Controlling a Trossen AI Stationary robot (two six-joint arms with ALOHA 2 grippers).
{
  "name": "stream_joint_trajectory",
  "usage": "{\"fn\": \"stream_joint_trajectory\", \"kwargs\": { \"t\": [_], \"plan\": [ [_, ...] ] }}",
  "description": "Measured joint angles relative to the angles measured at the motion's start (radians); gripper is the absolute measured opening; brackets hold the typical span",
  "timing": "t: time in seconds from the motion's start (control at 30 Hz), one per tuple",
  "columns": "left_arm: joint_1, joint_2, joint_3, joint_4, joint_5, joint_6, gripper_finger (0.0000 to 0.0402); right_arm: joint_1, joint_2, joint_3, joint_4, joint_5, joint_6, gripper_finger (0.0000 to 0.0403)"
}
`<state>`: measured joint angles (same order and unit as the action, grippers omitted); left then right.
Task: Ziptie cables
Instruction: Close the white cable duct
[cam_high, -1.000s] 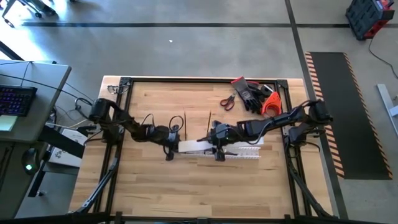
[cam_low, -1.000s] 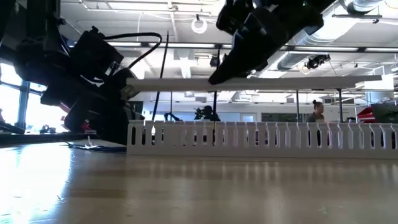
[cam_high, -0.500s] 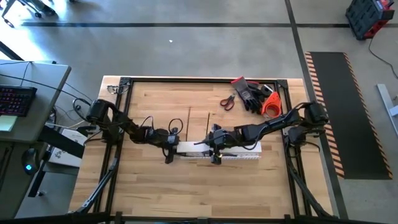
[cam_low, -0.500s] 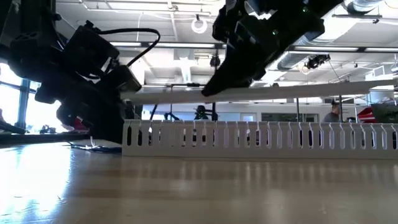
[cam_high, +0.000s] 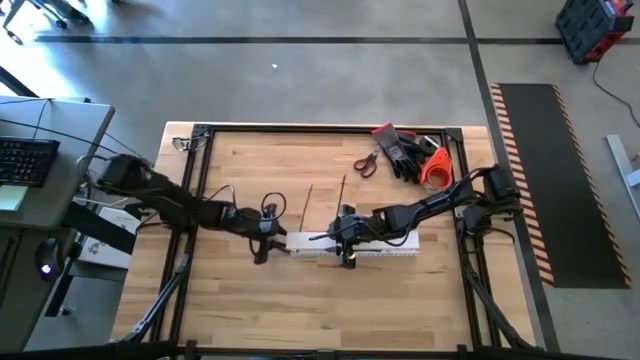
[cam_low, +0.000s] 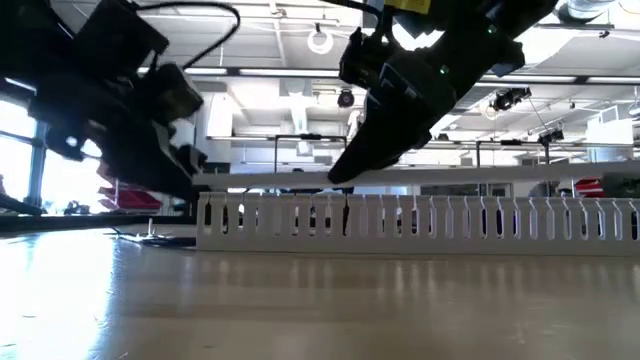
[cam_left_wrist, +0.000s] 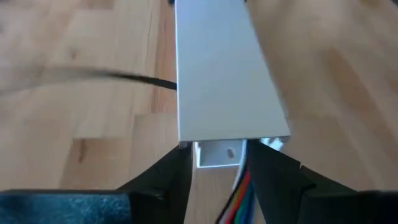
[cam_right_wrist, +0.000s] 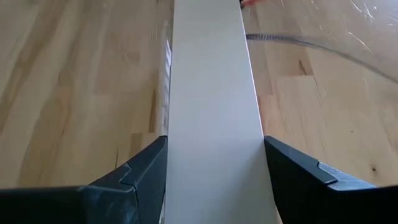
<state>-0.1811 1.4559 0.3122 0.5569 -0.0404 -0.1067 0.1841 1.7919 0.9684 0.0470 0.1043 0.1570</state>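
Note:
A white slotted channel (cam_low: 420, 218) lies on the table, and a flat white strip (cam_low: 450, 176) hangs level close over it. The cables (cam_left_wrist: 239, 198), coloured wires, show at the channel's left end under the strip. My right gripper (cam_high: 345, 244) (cam_right_wrist: 214, 146) is shut on the strip, left of its middle. My left gripper (cam_high: 262, 243) (cam_left_wrist: 217, 158) is open at the channel's left end. One of its fingers (cam_left_wrist: 168, 180) stands on each side of that end and of the cables. Whether they touch it I cannot tell. My right gripper pinches the white strip by its two long edges (cam_right_wrist: 256, 140) between its two fingers, which lie across it. It comes from above, slanting from the table's right. The strip sits level just over the channel's top (cam_low: 300, 198); whether it rests on it I cannot tell.
Two black zip ties (cam_high: 308, 198) (cam_high: 342, 190) lie on the wood behind the channel. Scissors (cam_high: 365, 163), black gloves (cam_high: 404, 150) and an orange tool (cam_high: 436, 166) sit at the far right. A black frame (cam_high: 200, 130) runs round the table.
My right gripper has come down and slightly toward the near edge with the white strip, which has sunk from well above the channel to just over its top. My left arm has drawn back toward the table's left edge, its gripper shifting a little left and nearer.

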Motion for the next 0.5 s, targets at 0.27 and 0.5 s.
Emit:
{"fn": "stream_joint_trajectory", "kwargs": {
  "t": [0.27,0.5],
  "plan": [
    [-0.004,-0.279,-0.001,-0.185,-0.024,0.047,0.0133,0.0,-0.003,0.001,-0.002,-0.01,-0.006,0.021],
    [-0.003,-0.357,0.002,-0.173,-0.004,0.074,0.0117,-0.001,0.0,-0.001,-0.007,-0.027,-0.023,0.021]
  ]
}}
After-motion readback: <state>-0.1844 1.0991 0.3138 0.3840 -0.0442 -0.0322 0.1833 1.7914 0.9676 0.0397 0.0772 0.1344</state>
